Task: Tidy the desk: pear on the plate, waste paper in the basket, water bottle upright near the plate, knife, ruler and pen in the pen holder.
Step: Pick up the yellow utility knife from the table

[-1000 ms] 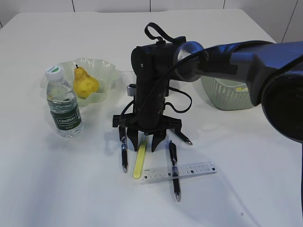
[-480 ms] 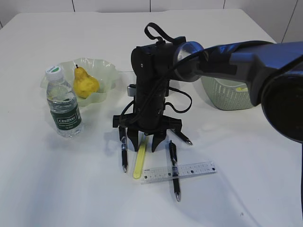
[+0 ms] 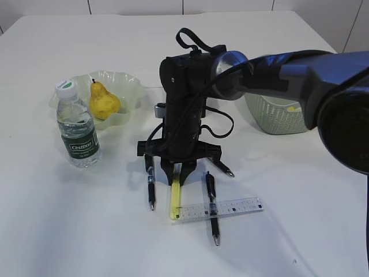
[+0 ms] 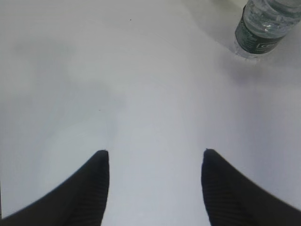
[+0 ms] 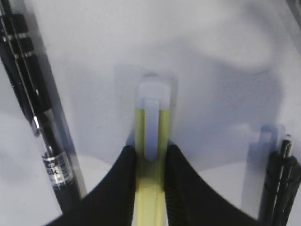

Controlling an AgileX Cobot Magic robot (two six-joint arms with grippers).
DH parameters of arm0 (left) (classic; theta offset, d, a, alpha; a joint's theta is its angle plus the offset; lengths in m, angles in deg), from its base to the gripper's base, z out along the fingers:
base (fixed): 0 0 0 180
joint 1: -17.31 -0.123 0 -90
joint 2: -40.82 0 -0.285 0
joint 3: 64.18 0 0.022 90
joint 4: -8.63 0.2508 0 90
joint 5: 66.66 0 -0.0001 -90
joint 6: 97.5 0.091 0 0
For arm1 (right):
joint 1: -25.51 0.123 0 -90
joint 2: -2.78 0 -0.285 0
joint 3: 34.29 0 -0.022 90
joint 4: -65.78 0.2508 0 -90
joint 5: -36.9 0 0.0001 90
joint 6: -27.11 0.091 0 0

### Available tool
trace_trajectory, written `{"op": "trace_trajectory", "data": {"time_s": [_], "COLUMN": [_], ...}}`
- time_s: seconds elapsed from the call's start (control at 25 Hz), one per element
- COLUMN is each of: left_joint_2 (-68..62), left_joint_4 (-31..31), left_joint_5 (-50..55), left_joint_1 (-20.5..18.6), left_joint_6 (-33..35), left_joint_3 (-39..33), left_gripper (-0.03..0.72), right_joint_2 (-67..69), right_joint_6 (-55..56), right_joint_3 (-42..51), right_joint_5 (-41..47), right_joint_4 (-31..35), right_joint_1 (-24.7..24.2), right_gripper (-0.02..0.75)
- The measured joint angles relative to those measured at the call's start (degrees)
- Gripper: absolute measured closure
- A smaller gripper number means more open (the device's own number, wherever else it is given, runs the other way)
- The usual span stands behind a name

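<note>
the pear (image 3: 104, 103) lies on the plate (image 3: 131, 82) and the water bottle (image 3: 77, 128) stands upright just beside the plate. right of the plate, the right gripper (image 3: 177, 178) is closed on the yellow knife (image 3: 174, 201); the left gripper (image 4: 155, 174) stands wide and empty. pens (image 3: 150, 186) and ruler (image 3: 230, 208) remain on the table. the pen holder is hidden, and the basket (image 3: 275, 120) is partly covered by the arm.

Right gripper (image 3: 177, 176) jaws drawn in from a spread stance, now pinching the yellow knife (image 3: 174, 202), knife swung from slanted to pointing straight near
</note>
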Motion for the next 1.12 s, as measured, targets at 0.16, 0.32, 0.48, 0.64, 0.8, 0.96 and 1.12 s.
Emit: {"op": "trace_trajectory", "data": {"time_s": [0.16, 0.32, 0.48, 0.64, 0.8, 0.96, 1.12], "left_joint_2": [0.00, 0.00, 0.00, 0.00, 0.00, 0.00, 0.00], "left_joint_4": [0.00, 0.00, 0.00, 0.00, 0.00, 0.00, 0.00], "left_joint_5": [0.00, 0.00, 0.00, 0.00, 0.00, 0.00, 0.23], "left_joint_1": [0.00, 0.00, 0.00, 0.00, 0.00, 0.00, 0.00], "left_joint_6": [0.00, 0.00, 0.00, 0.00, 0.00, 0.00, 0.00], "left_joint_3": [0.00, 0.00, 0.00, 0.00, 0.00, 0.00, 0.00], "left_gripper": [0.252, 0.252, 0.252, 0.252, 0.252, 0.252, 0.252], "right_joint_2": [0.10, 0.59, 0.79, 0.79, 0.79, 0.79, 0.67], "right_joint_6": [-0.26, -2.13, -4.59, -5.88, -9.85, -17.40, -23.64], "right_joint_3": [0.00, -1.83, -6.66, -11.25, -15.56, -20.87, -26.11], "right_joint_5": [0.00, 1.64, 2.74, 2.97, 3.24, 3.47, 3.79], "right_joint_4": [1.33, 1.95, 1.95, 1.47, 0.67, -1.06, -4.27], "right_joint_1": [0.00, 0.00, 0.00, 0.00, 0.00, 0.00, 0.00], "right_gripper": [0.588, 0.589, 0.589, 0.589, 0.589, 0.589, 0.589]}}
